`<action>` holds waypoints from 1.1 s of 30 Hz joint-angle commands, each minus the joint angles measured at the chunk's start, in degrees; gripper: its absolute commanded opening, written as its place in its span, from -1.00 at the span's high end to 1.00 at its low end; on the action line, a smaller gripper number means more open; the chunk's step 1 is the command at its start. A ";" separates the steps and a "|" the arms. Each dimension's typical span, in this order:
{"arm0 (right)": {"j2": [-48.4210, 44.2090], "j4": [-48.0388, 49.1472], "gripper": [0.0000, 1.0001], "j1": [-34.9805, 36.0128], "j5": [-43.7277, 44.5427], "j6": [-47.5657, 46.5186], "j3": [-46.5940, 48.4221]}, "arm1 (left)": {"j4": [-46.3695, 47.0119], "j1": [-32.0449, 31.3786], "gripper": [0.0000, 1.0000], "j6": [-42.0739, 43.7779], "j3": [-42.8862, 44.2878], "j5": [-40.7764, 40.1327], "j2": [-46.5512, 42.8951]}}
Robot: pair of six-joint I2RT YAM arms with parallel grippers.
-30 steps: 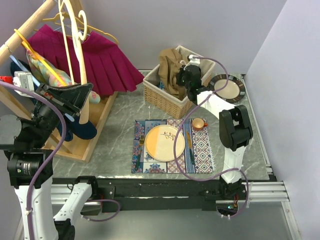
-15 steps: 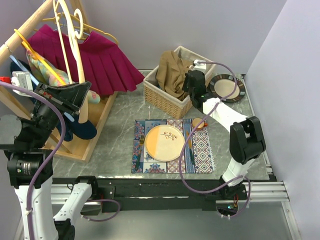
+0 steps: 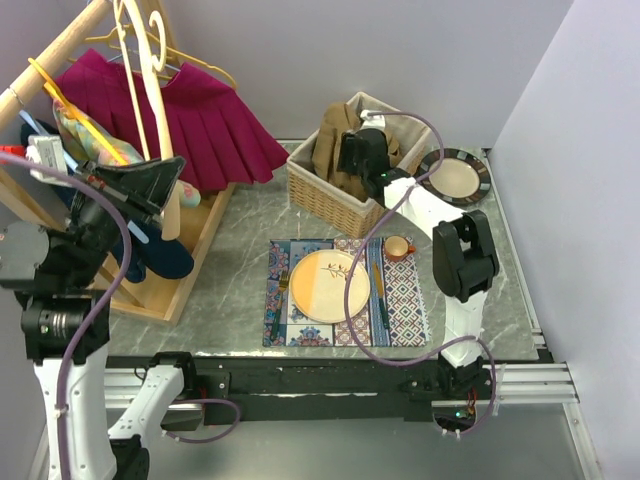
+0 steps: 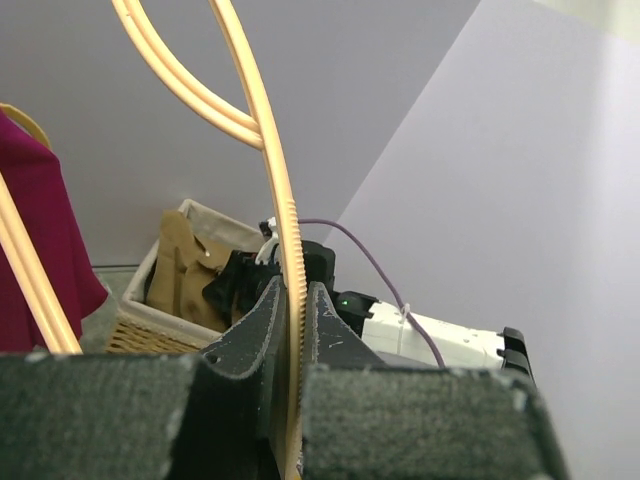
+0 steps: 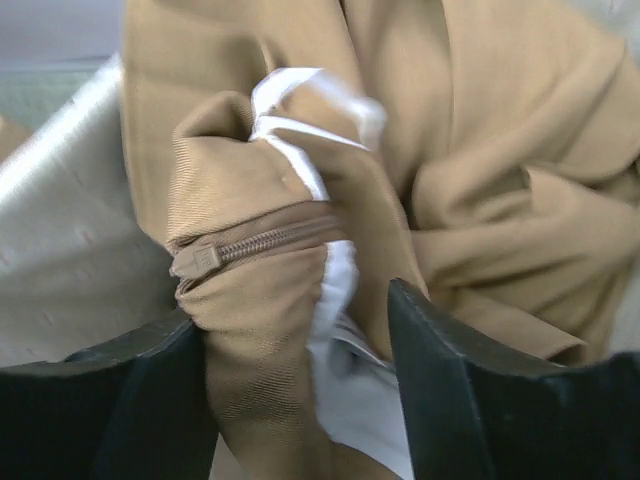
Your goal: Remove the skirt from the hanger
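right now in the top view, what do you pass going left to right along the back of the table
magenta pleated skirt → wicker basket holding the tan skirt → dark-rimmed plate

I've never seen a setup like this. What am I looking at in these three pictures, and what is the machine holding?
These are two robot arms bolted to the near edge of a table. The wide picture looks down from above and behind them; the other two come from small cameras on each wrist. The left arm has its jaws shut on a bare pale hanger. The right arm reaches into a wicker basket, its jaws standing apart around a fold of the tan skirt lying there. On the table are a patterned placemat with a plate and a small cup; a red pleated skirt hangs on the rack at left.
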 commanded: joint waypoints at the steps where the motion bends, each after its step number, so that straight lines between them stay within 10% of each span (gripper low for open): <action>1: -4.93 -3.44 -0.40 0.16 -0.30 0.44 1.48 | 7.10 -0.16 0.98 -3.96 -0.06 1.26 3.75; 9: -5.12 -6.69 -0.63 -0.90 -3.98 -0.97 8.07 | 14.56 -0.08 0.98 -10.37 -4.96 -7.79 4.29; 15: -15.83 7.27 -0.98 -0.98 -6.44 0.87 -8.26 | 15.72 -0.07 0.98 -15.56 -5.24 -12.28 5.08; 33: -36.04 3.67 -1.00 -0.02 -10.84 5.79 -24.43 | 22.92 -0.08 0.98 -23.03 -6.30 -23.79 9.99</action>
